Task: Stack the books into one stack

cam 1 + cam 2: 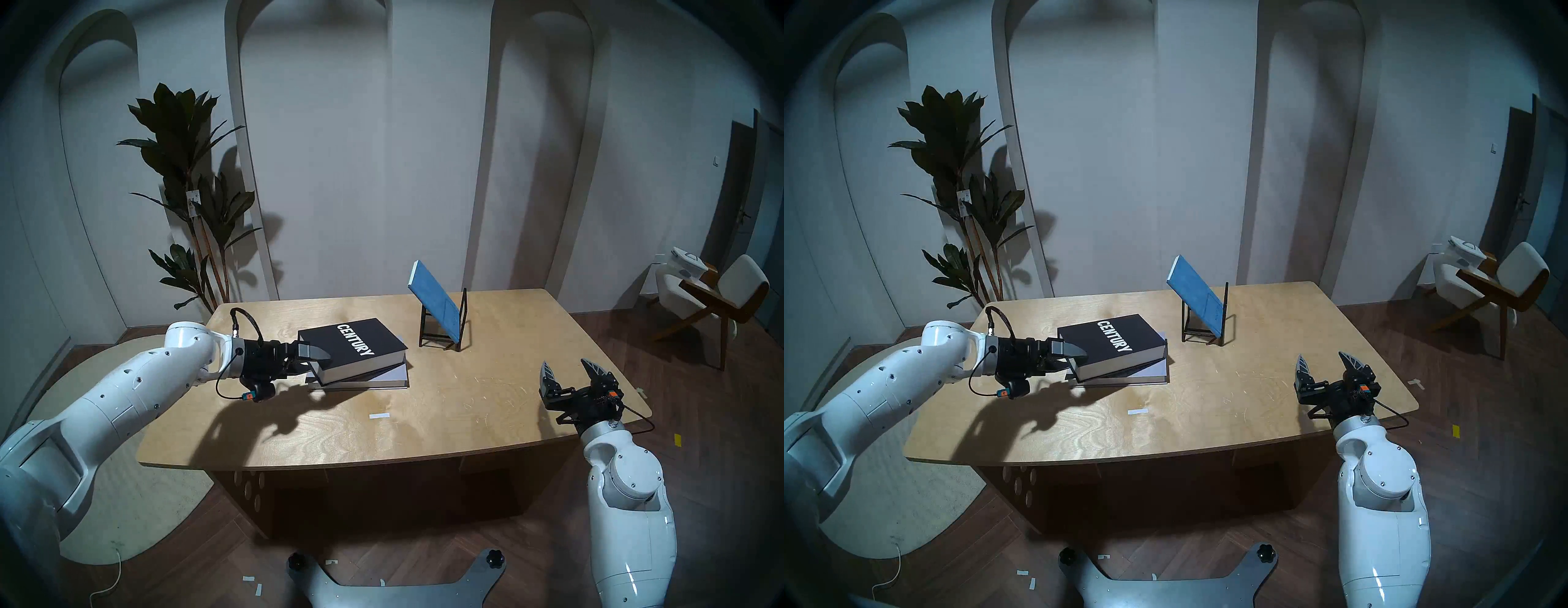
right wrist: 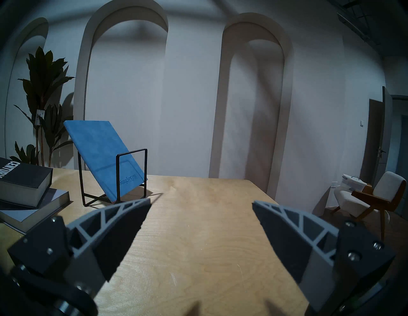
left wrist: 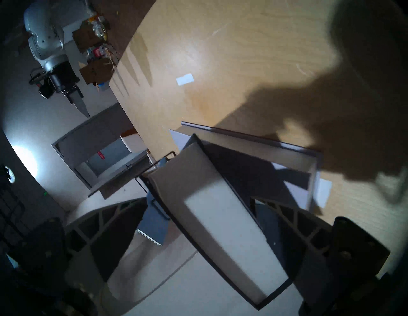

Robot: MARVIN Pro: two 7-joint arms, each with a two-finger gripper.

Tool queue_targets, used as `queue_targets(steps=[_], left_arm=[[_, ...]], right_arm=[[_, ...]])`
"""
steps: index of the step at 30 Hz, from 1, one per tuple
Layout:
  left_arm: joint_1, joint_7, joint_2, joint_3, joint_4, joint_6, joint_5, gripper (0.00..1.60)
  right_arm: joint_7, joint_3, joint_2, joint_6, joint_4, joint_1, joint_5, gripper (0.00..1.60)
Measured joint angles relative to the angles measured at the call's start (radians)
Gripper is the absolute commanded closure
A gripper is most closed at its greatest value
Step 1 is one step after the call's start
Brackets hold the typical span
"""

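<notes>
While the thick black book with "CENTURY" in white letters (image 1: 354,346) is held at its near-left corner by the left gripper (image 1: 312,354), it is seen lying tilted on the big thin pale grey-lavender book (image 1: 392,375). One finger is laid on the black cover and the other is tucked under it, so this claw is closed on the book. From the left wrist view the white page edge (image 3: 223,220) is seen running straight away between the two fingers. The black book's corners are turned a little away from the corners of the grey one below.

Further to the right, the thin blue notebook (image 1: 435,303) is found leaning in the black wire rack (image 1: 445,335) at the back of the light wooden table (image 1: 488,407). Its long side is tipped up and back to the left, and its low edge is set in the rack.

At the far right, the right gripper (image 1: 570,375) is held wide and empty above the table's right side. The blue notebook is well apart from it, ahead and to its left (image 2: 103,158). It is judged that this arm is the nearer one for lifting the notebook out.
</notes>
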Motion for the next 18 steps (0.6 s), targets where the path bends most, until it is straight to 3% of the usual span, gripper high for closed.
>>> queue_targets(steps=[7, 12, 18], left_arm=[[0.005, 0.065, 0.021, 0.055, -0.075, 0.089, 0.122, 0.00], [-0.004, 0.076, 0.019, 0.074, -0.014, 0.160, 0.202, 0.00], [-0.027, 0.095, 0.003, 0.065, 0.062, 0.208, 0.239, 0.00]], right_arm=[[-0.001, 0.000, 0.001, 0.000, 0.000, 0.000, 0.001, 0.00], [-0.001, -0.001, 0.001, 0.000, 0.000, -0.001, 0.002, 0.00], [-0.001, -0.001, 0.002, 0.000, 0.000, -0.001, 0.002, 0.00]])
